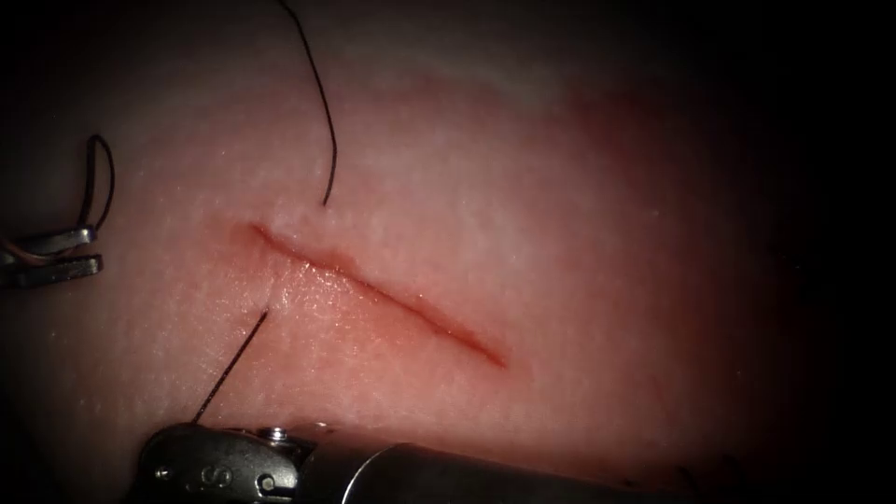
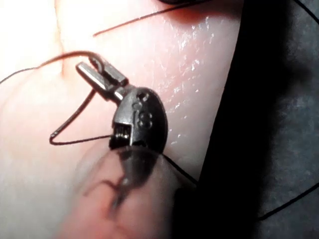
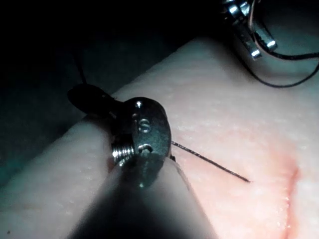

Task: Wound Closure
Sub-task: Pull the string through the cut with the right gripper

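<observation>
The cut [image 1: 373,294] runs slantwise across the tissue [image 1: 579,215]. Black thread [image 1: 322,103] comes down from above and enters the tissue on the cut's far, right side, near its left end. On the near, left side a thin straight dark strand [image 1: 231,366] leaves the tissue and runs taut to the tip of my right tool [image 1: 191,429]. In the right wrist view this strand [image 3: 212,163] ends behind the tool's wrist [image 3: 144,132]. My left tool [image 1: 79,252] lies far left of the cut, jaws slightly apart, with a thread loop [image 1: 105,173] curling at its upper jaw.
The right tool's shaft [image 1: 448,476] lies along the near edge of the tissue. In the left wrist view slack thread [image 2: 70,122] loops beside the left tool [image 2: 99,74]. Dark cloth [image 2: 279,124] borders the tissue.
</observation>
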You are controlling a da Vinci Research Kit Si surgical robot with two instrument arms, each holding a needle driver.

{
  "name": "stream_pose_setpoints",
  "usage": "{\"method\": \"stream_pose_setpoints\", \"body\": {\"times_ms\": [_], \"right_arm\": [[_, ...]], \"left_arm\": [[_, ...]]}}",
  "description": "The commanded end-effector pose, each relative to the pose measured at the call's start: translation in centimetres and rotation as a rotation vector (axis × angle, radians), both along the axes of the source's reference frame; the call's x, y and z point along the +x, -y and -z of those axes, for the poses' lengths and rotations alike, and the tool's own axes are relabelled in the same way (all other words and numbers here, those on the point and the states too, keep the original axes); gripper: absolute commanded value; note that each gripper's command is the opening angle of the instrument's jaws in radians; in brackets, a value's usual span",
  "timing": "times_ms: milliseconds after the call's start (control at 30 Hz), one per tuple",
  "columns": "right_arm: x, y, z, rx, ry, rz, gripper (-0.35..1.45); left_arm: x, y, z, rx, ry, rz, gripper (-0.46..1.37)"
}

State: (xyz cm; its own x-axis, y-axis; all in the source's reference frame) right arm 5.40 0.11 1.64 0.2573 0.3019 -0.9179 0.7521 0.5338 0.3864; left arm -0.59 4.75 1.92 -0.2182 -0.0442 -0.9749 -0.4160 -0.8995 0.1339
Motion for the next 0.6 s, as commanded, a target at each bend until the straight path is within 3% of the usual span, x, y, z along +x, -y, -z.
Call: {"method": "stream_pose_setpoints", "body": {"times_ms": [33, 333, 500, 567, 600], "right_arm": [[0.04, 0.04, 0.01, 0.01, -0.006, 0.009, -0.35], [0.18, 0.22, -0.01, 0.016, -0.014, 0.063, -0.35], [0.21, 0.15, -0.06, 0.016, -0.002, 0.033, -0.29], [0.21, 0.06, -0.11, 0.013, 0.018, -0.027, 0.57], [0.2, 0.03, -0.13, 0.012, 0.026, -0.049, 0.79]], "left_arm": [[0.0, 0.0, 0.0, 0.0, -0.001, -0.004, -0.35], [0.0, 0.0, 0.0, 0.0, -0.001, -0.004, -0.35], [0.0, 0.01, 0.0, 0.006, 0.002, -0.003, -0.35], [0.0, 0.01, 0.0, 0.006, 0.002, -0.003, -0.35], [0.0, 0.01, 0.0, 0.006, 0.002, -0.003, -0.35]]}}
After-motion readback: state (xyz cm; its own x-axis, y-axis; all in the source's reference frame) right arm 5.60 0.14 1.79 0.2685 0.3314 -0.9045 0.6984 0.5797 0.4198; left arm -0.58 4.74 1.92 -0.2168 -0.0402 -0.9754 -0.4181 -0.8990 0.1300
